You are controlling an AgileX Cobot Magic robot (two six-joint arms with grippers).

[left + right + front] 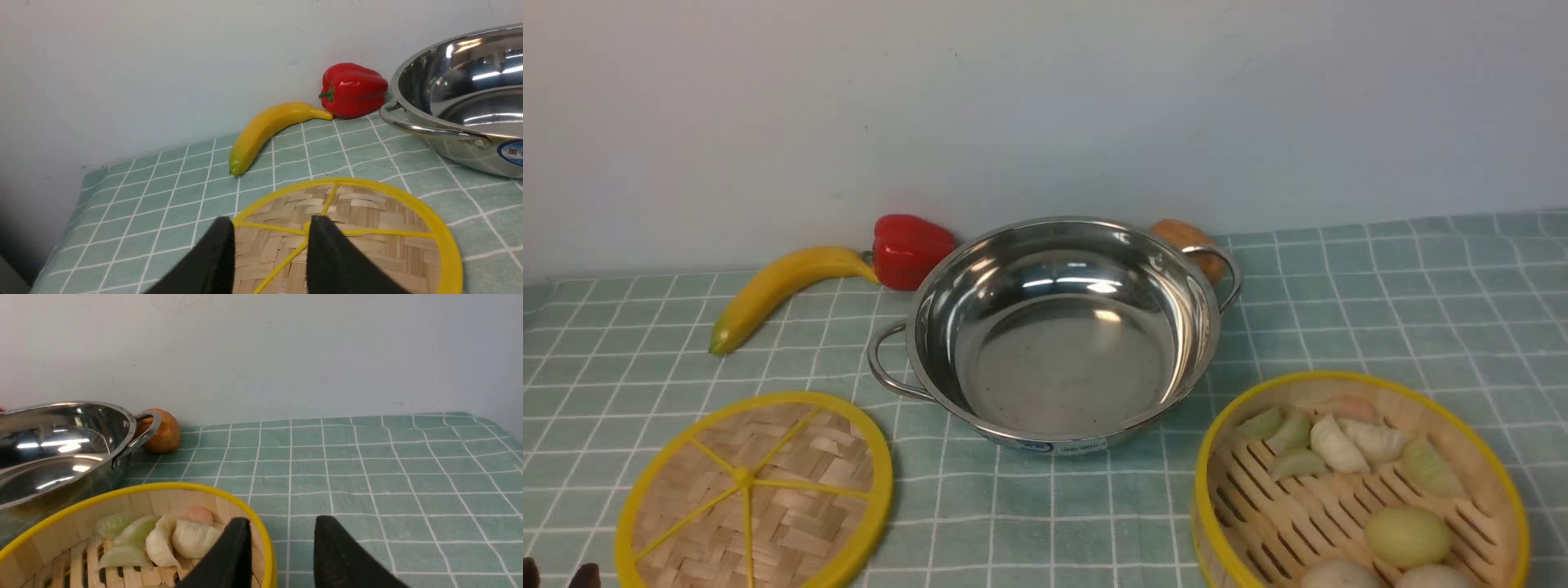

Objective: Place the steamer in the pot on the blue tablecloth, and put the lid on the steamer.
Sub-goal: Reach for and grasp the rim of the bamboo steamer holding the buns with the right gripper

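The pot (1192,327) stands empty in the middle of the blue tablecloth (1380,294). The lid (756,490) lies flat at the front left. The steamer (1347,377), with dumplings and buns inside, sits at the front right. My left gripper (271,220) is part open, short of the lid (367,220) and well above the table; only its dark tips (556,576) show in the front view. My right gripper (282,520) is part open, short of the steamer and well above the table. It is out of the front view.
A yellow banana (776,286) and a red pepper (911,249) lie by the back wall, left of the pot. A brown round fruit (1188,237) sits behind the pot's right handle (1225,273). The cloth's left edge (73,204) drops off beside the lid.
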